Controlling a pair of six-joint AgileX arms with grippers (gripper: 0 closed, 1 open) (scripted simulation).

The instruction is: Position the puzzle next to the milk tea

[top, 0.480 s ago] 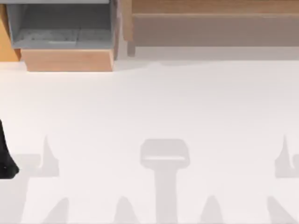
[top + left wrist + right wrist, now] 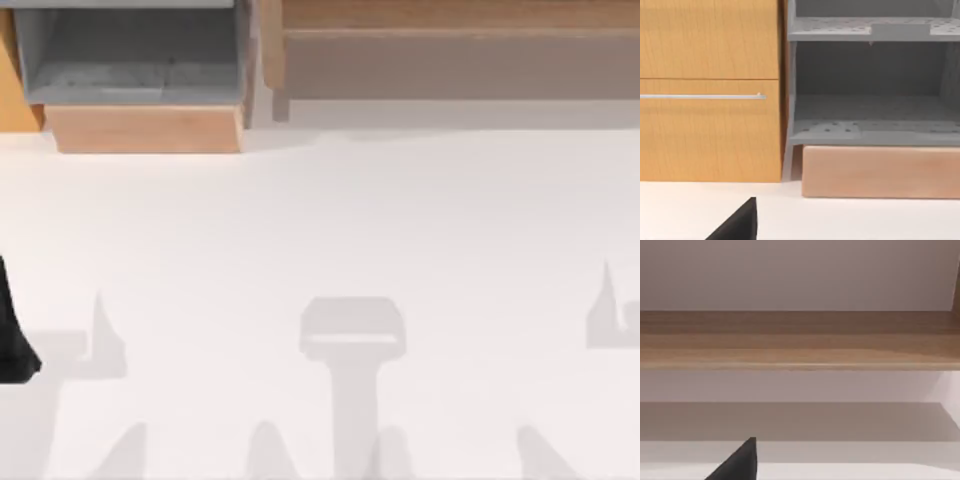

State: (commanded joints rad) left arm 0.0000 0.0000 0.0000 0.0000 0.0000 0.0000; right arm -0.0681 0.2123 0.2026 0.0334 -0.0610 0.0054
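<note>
The puzzle and the milk tea are out of view. A black part of my left gripper (image 2: pixel 14 345) juts in at the left edge of the white table (image 2: pixel 320 210) in the top view. A dark tip of it also sits low in the left wrist view (image 2: pixel 740 225), facing the grey shelf unit. My right gripper (image 2: pixel 740 460) appears as a dark tip low in the right wrist view, facing a long wooden shelf. Nothing can be seen held in either one.
A grey open shelf unit (image 2: pixel 130 60) on a pale wooden base (image 2: pixel 145 128) stands at the back left. Beside it is an orange cabinet (image 2: pixel 705 130) with a metal handle. A long wooden shelf (image 2: pixel 450 20) runs along the back right. Arm shadows lie on the table's front part.
The shadows on the right and front right of the table have shifted to the left. The left arm's black part has stayed put.
</note>
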